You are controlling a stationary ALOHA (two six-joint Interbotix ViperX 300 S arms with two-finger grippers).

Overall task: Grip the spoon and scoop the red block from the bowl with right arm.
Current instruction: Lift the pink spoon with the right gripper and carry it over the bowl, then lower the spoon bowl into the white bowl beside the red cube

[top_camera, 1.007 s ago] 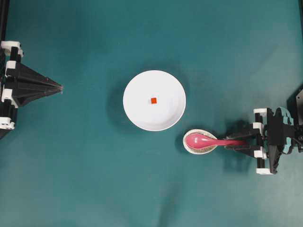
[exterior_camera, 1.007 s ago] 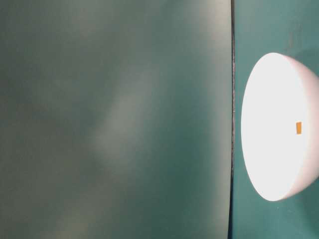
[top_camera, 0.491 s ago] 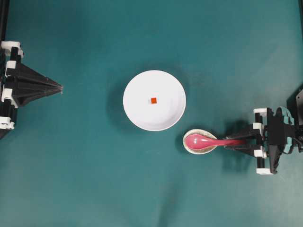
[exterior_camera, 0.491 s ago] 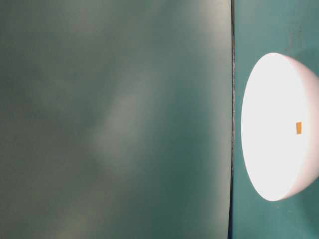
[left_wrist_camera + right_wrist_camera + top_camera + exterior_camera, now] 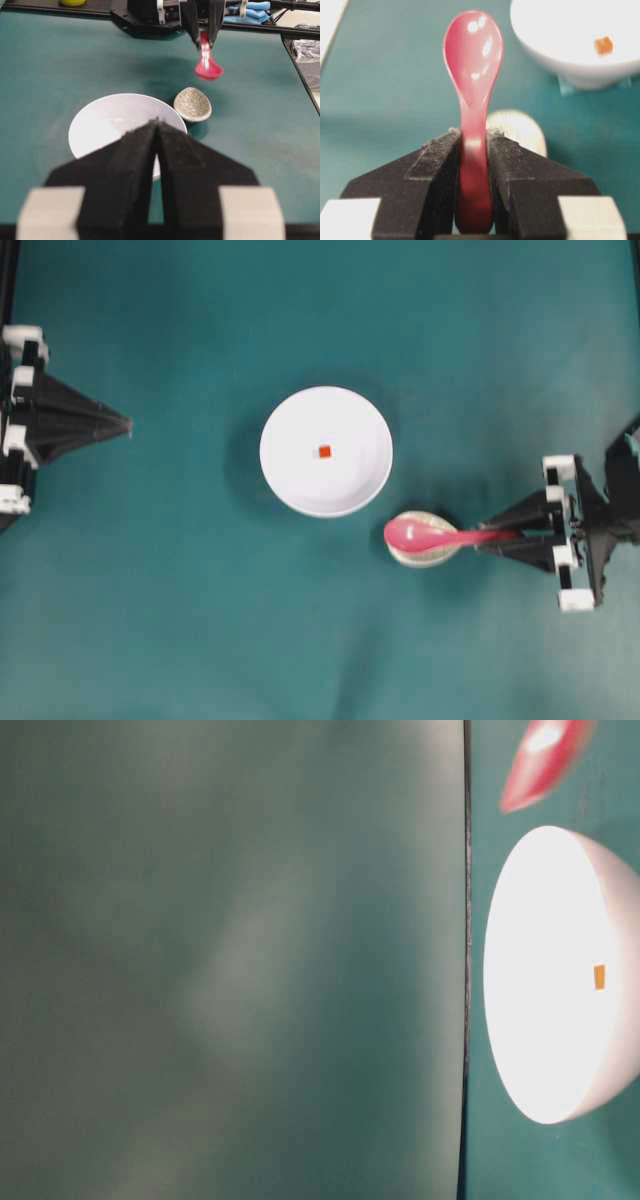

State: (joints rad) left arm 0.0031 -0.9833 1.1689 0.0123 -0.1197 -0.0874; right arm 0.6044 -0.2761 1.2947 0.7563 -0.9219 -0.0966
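Right gripper (image 5: 472,145) clamped on spoon (image 5: 472,65) handle, clear of rest dish (image 5: 192,104). Keep scoop level, enter bowl (image 5: 285,480) low, slide under block (image 5: 324,451).

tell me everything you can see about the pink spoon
The spoon is glossy pink-magenta plastic with a deep oval bowl and a short straight handle. The right gripper has its jaws clamped on the handle. In the left wrist view the spoon hangs in the air above the table, clear of the crackle-patterned rest dish, near the white bowl. Its scoop looks empty.
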